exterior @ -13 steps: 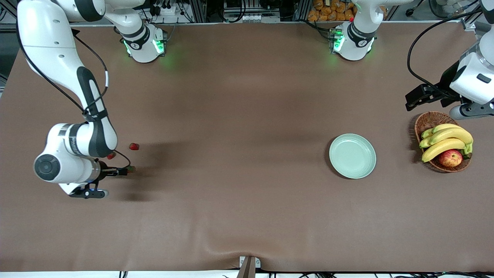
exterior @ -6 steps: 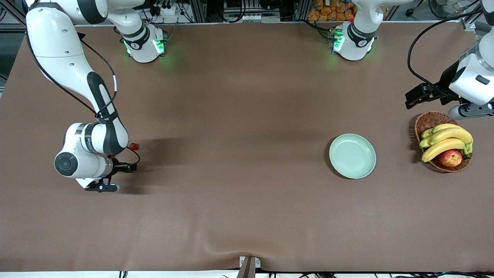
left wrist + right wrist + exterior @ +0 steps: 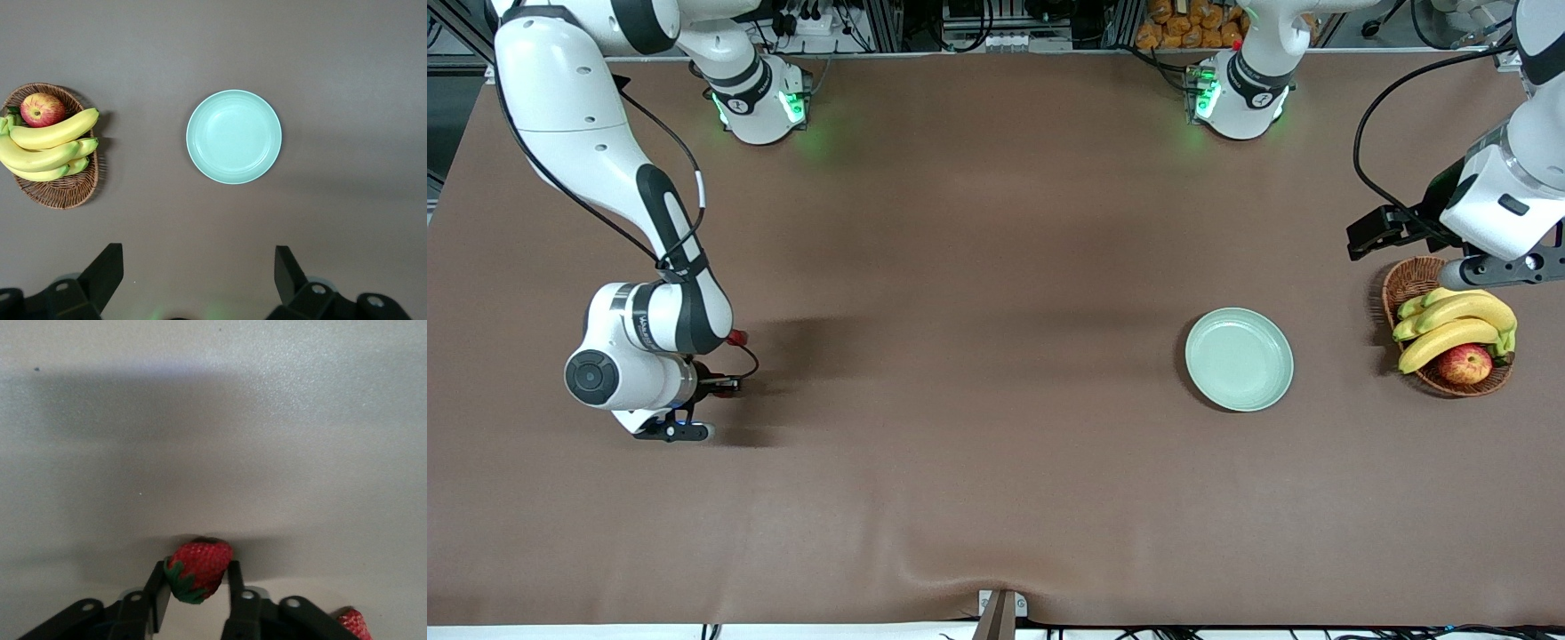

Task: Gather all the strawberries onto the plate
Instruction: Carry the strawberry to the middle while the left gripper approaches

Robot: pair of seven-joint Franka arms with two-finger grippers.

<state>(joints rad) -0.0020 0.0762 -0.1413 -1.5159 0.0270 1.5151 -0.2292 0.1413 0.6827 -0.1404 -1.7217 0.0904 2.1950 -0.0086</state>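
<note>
My right gripper (image 3: 727, 387) is low at the table near the right arm's end, shut on a red strawberry with a green cap (image 3: 199, 570). A second strawberry (image 3: 351, 624) lies on the cloth close beside the gripper. In the front view one strawberry (image 3: 736, 337) peeks out next to the right arm's wrist; the third is hidden. The pale mint-green plate (image 3: 1239, 358) holds nothing and sits toward the left arm's end; it also shows in the left wrist view (image 3: 233, 136). My left gripper (image 3: 1371, 233) is open, held high over the table beside the basket.
A brown wicker basket (image 3: 1409, 280) with bananas (image 3: 1458, 324) and a red-yellow apple (image 3: 1464, 364) stands beside the plate at the left arm's end. Brown cloth covers the table between the strawberries and the plate.
The right arm's wrist has swung toward the table's middle and now covers one strawberry; its gripper has stayed at the same strawberry. The left gripper has drifted slightly toward the table's middle.
</note>
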